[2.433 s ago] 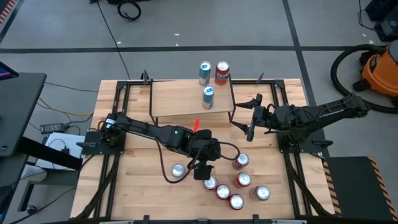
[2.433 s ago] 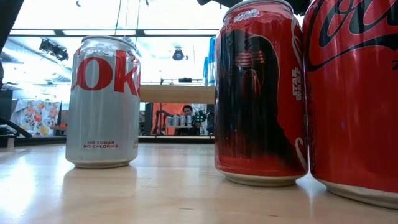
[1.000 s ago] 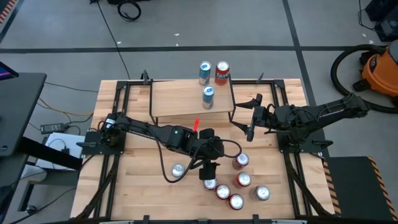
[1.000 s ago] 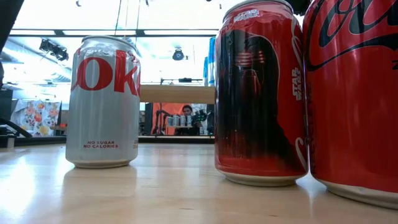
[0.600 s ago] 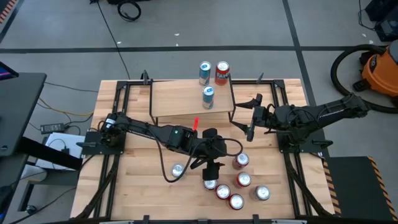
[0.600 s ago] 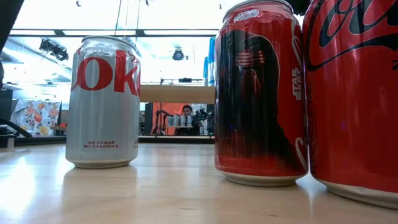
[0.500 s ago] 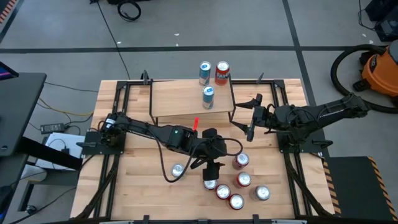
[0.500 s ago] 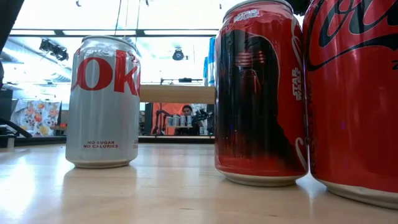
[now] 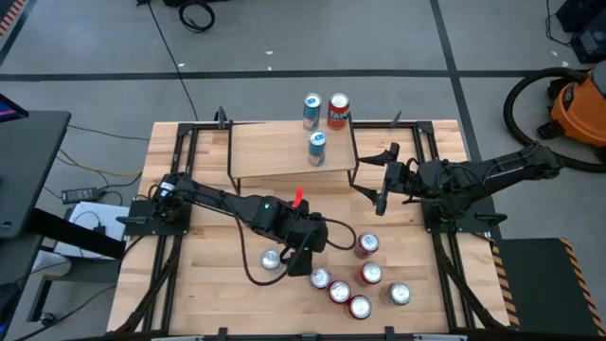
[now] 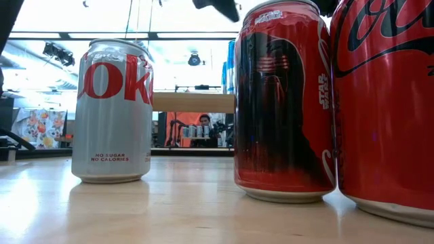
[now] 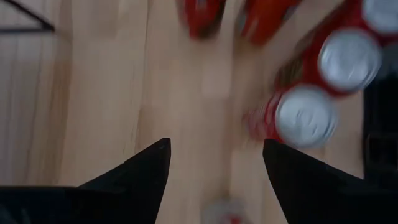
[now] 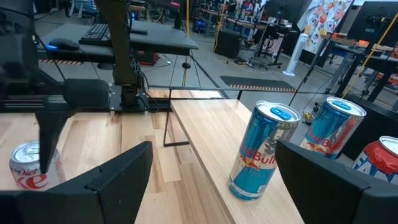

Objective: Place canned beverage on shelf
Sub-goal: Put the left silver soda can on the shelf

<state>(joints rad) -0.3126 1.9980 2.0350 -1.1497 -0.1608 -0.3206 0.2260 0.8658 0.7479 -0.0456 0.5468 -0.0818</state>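
The shelf (image 9: 275, 150) stands at the table's far middle, with a blue can (image 9: 317, 147) on it and a blue can (image 9: 311, 110) and a red can (image 9: 338, 110) at its far edge. Several cans stand upright on the tabletop near the front: a silver Diet Coke can (image 9: 272, 259) and red cans (image 9: 341, 290). My left gripper (image 9: 297, 258) is open and empty, pointing down between the silver can and the red cans; in its wrist view (image 11: 214, 162) it stands over bare wood. My right gripper (image 9: 377, 175) is open and empty by the shelf's right end.
The low view shows the silver can (image 10: 112, 112) and two red cans (image 10: 285, 102) close up, with part of my left gripper (image 10: 217, 8) above them. Black frame rails (image 9: 185, 180) run along both table sides. An orange vacuum (image 9: 578, 104) stands on the floor at the right.
My left gripper has moved toward the table's left edge, away from above the red cans and toward the silver can; part of it now shows at the top of the low view. No can has moved.
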